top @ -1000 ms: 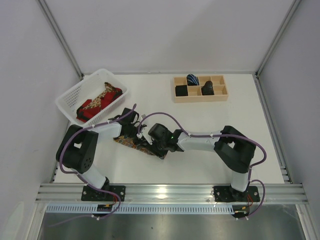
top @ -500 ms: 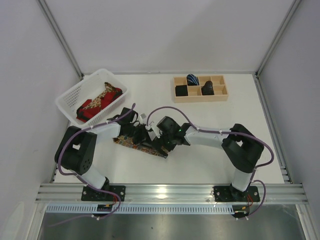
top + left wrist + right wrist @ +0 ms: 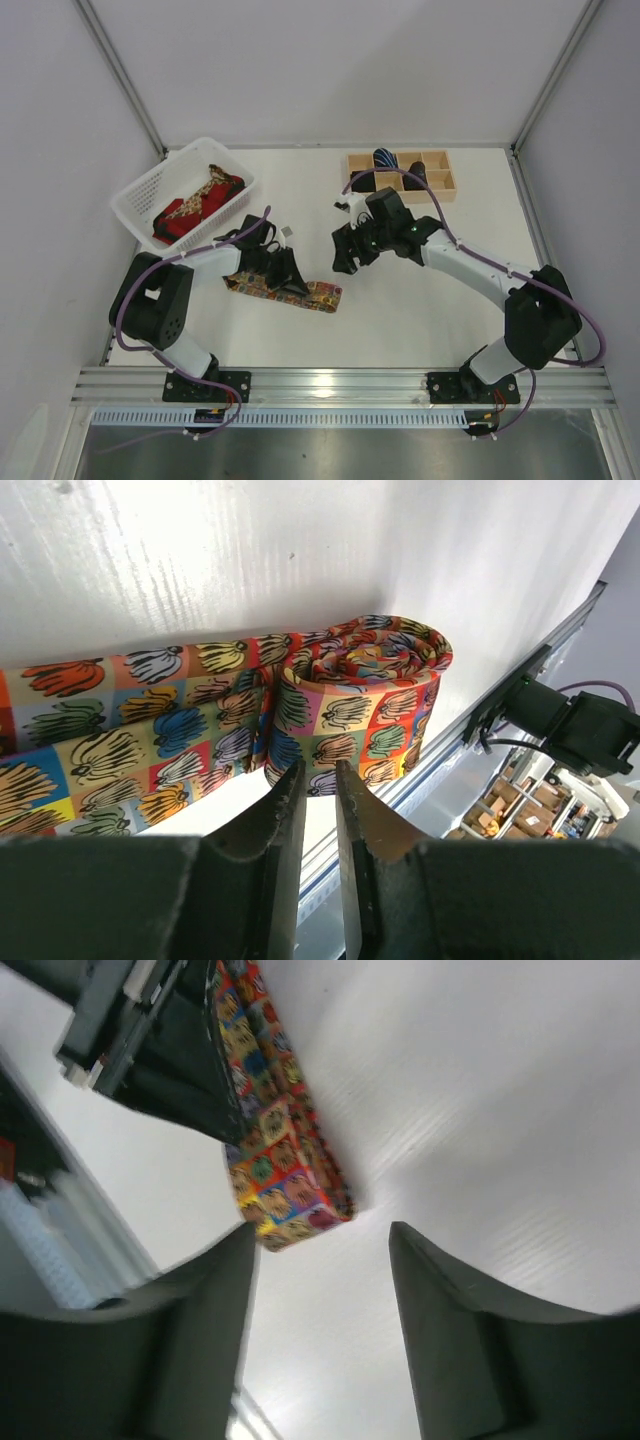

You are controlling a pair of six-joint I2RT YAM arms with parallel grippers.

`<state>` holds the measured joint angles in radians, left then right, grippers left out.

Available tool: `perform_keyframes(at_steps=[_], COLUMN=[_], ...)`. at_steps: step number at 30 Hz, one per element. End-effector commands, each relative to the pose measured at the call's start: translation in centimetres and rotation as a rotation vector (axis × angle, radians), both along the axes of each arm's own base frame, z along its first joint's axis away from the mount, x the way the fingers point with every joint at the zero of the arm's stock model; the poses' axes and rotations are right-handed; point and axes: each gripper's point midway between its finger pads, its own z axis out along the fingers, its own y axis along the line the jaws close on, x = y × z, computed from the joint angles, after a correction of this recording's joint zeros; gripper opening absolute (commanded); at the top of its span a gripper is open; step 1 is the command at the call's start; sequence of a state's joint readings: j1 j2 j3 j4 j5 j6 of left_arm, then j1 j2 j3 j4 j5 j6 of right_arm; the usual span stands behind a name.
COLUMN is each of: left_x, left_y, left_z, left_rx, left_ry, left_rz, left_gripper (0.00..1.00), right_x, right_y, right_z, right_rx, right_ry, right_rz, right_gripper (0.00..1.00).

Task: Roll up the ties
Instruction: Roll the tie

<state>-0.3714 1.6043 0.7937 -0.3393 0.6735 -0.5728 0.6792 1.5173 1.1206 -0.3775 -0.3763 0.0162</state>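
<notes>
A multicoloured patterned tie lies flat on the white table, its right end rolled into a loose coil. My left gripper rests over the middle of the tie. Its jaws stand nearly together, with the tips at the lower edge of the coil. My right gripper hangs above the table just up and right of the coil, apart from it. It is open with nothing between the fingers, and the tie's end shows beyond its left finger.
A white basket at the back left holds red and gold ties. A wooden compartment tray at the back right holds a blue-striped roll and two black rolls. Purple cables loop over both arms.
The right gripper let go of the tie's coil, opened, and swung up and back to the right. The left gripper stayed on the tie.
</notes>
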Motion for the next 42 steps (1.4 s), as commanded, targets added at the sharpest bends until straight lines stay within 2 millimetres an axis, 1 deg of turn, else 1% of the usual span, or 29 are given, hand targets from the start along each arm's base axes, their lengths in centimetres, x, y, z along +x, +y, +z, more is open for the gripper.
perform_keyframes(at_steps=[1,2,3,4,5,6,7,8,9,10,12,13,15,16,17,21,24,29,32,35,42], left_x=[1.0,1.0,1.1,1.1,1.1,1.2,1.1,1.0,1.0,0.9,0.6,0.6,0.3,0.3,0.3,0.4,0.4,0.5,0.4,0.4,0.5], left_y=[-0.6,-0.7,-0.7,-0.8,-0.9,-0.8,-0.8,-0.8,-0.7,-0.6,-0.5,-0.5,-0.4,-0.4,-0.4,-0.5,-0.6,-0.7,-0.6,-0.6,-0.6], left_z=[1.9,1.9,1.9,2.1,2.1,2.2,2.2,2.2,2.3,2.3,2.2,2.1,2.1,2.3,2.3,2.6,2.5,2.5,2.4,2.4,2.4], left_rx=[-0.066,-0.068,-0.068,-0.072,-0.075,-0.075,-0.075,-0.074,-0.072,-0.068,-0.062,-0.064,-0.066,-0.072,-0.074,-0.081,-0.082,-0.087,-0.086,-0.084,-0.084], left_ry=[-0.058,-0.058,-0.057,-0.059,-0.058,-0.061,-0.059,-0.059,-0.064,-0.066,-0.062,-0.064,-0.057,-0.061,-0.062,-0.068,-0.066,-0.067,-0.062,-0.061,-0.062], left_rz=[-0.009,-0.008,-0.007,-0.008,-0.011,-0.011,-0.010,-0.011,-0.009,-0.010,-0.008,-0.007,-0.004,0.000,0.003,0.006,0.005,0.007,0.005,0.006,0.004], left_gripper=[0.23,0.23,0.23,0.23,0.23,0.23,0.22,0.22,0.22,0.22,0.22,0.22,0.22,0.22,0.22,0.22,0.22,0.22,0.22,0.22,0.22], right_x=[0.5,0.5,1.1,1.0,1.4,1.9,2.2,2.3,2.8,2.4,2.8,2.5,2.8,2.8,2.7,2.0,1.6,1.7,1.4,0.8,-0.8], right_y=[-0.5,-0.5,-0.8,-0.7,-0.8,-0.7,-0.8,-0.7,-0.3,0.2,0.8,1.1,1.3,1.6,1.7,2.1,2.0,2.1,2.6,2.9,3.9], right_z=[0.3,0.1,-0.9,-1.2,-1.9,-2.1,-3.6,-4.0,-3.6,-4.9,-5.2,-6.1,-6.8,-6.6,-7.5,-7.6,-8.0,-8.8,-9.0,-9.5,-9.4], right_rx=[0.082,0.103,0.110,0.133,0.134,0.138,0.131,0.123,0.132,0.136,0.158,0.171,0.182,0.200,0.190,0.234,0.228,0.212,0.207,0.188,0.189], right_ry=[0.171,0.232,0.290,0.352,0.395,0.421,0.490,0.511,0.521,0.585,0.613,0.662,0.696,0.713,0.735,0.790,0.799,0.801,0.803,0.813,0.840], right_rz=[-0.068,-0.101,-0.134,-0.147,-0.168,-0.174,-0.174,-0.161,-0.137,-0.095,-0.049,-0.025,-0.011,0.008,0.005,0.044,0.056,0.050,0.065,0.083,0.136], right_gripper=[0.54,0.42,0.37,0.26,0.22,0.20,0.17,0.15,0.13,0.11,0.03,0.00,0.00,0.00,0.00,0.00,0.00,0.00,0.00,0.00,0.00])
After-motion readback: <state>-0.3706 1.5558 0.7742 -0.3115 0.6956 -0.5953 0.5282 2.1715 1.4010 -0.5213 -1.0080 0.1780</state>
